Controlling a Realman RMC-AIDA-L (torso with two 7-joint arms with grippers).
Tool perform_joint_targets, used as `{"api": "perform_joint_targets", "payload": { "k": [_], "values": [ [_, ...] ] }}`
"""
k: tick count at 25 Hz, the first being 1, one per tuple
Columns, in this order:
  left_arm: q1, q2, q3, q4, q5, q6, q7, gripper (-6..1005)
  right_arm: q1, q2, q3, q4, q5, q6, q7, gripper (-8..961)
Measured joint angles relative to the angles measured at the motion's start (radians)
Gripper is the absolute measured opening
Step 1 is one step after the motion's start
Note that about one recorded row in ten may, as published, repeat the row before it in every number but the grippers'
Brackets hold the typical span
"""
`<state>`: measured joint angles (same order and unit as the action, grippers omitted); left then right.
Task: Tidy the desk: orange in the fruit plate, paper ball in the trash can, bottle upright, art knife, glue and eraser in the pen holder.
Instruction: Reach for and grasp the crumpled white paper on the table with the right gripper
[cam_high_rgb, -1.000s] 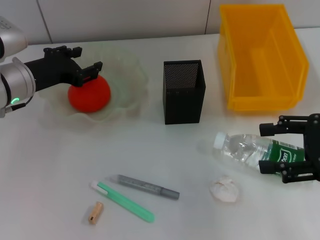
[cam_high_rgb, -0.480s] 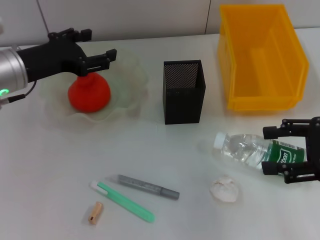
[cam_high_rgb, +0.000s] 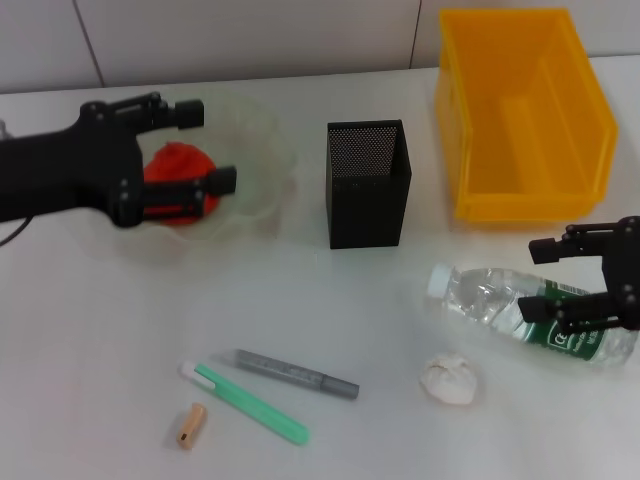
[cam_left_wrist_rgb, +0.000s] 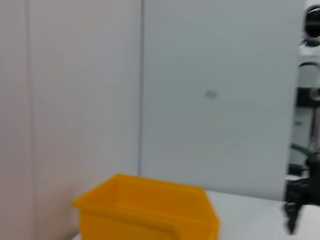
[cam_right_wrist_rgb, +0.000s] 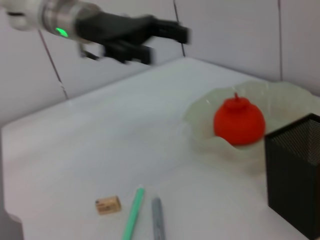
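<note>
Two grippers in view. Left gripper (cam_high_rgb: 205, 148) raised over the fruit plate (cam_high_rgb: 262, 160), fingers apart, nothing held; orange (cam_high_rgb: 178, 168) sitting in the plate beneath. Right gripper (cam_high_rgb: 545, 280) above the label end of the bottle (cam_high_rgb: 500, 305), fingers open, not touching it. Bottle lying flat, cap toward the pen holder (cam_high_rgb: 367, 183). Paper ball (cam_high_rgb: 448, 379) just beside the bottle. Eraser (cam_high_rgb: 190, 425) near the green stick (cam_high_rgb: 250, 404) and grey stick (cam_high_rgb: 297, 374). Trash can (cam_high_rgb: 520, 110) at far right.
</note>
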<state>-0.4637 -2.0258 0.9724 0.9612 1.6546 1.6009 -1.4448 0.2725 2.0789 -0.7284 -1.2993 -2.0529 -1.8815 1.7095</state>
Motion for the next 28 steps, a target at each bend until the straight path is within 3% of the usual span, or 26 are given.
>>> {"api": "perform_joint_targets", "payload": {
  "k": [6, 14, 21, 28],
  "values": [
    [0.035, 0.002, -0.025, 0.004, 0.002, 0.116, 0.014, 823, 0.076, 0.000, -0.038, -0.068, -0.084, -0.013, 0.162, 771],
    [0.053, -0.010, -0.035, -0.003, 0.002, 0.119, 0.030, 821, 0.154, 0.001, -0.327, -0.281, -0.256, -0.044, 0.491, 771],
    [0.055, -0.019, -0.035, -0.007, 0.003, 0.113, 0.030, 820, 0.185, 0.001, -0.444, -0.299, -0.338, -0.046, 0.606, 771],
    [0.055, -0.015, -0.034, -0.010, 0.004, 0.101, 0.028, 818, 0.197, 0.003, -0.504, -0.261, -0.395, -0.033, 0.636, 770]
  ]
}}
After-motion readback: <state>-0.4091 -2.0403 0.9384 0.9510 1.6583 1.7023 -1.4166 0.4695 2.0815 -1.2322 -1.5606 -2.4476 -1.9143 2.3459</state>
